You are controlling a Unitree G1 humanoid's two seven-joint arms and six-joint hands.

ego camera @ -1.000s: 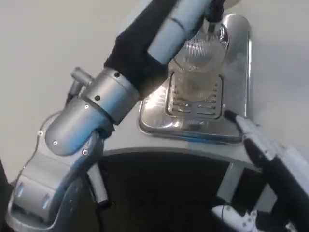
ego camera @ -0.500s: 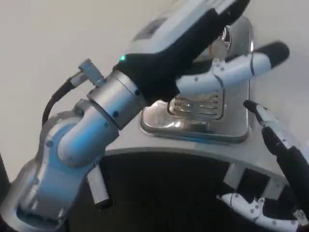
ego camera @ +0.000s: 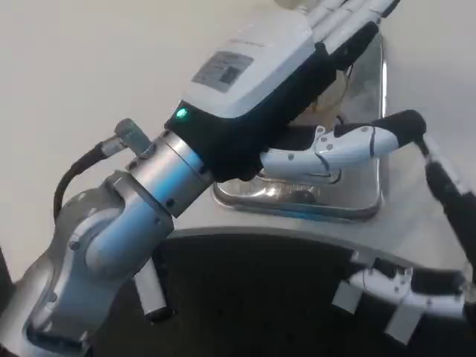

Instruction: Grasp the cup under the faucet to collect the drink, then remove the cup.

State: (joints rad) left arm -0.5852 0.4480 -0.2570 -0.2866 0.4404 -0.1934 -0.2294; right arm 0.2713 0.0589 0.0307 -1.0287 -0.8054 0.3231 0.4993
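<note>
The left hand (ego camera: 297, 71) reaches over the chrome drip tray (ego camera: 357, 201) near the table's (ego camera: 82, 82) front edge, hiding the cup, its grip indiscernible, while the right hand (ego camera: 446, 193) hovers spread, empty, beside the tray's right edge.

The left hand (ego camera: 275, 67) reaches over the drip tray (ego camera: 357, 195); the right hand (ego camera: 450, 197) lies to its right.

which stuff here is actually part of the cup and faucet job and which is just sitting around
Part of the job:
- left hand, reaching over the drip tray
- metal drip tray
- cup: hidden behind the left hand, cannot make it out

Just there:
- right hand, at the tray's right edge, touching nothing I can see
- white table
</note>
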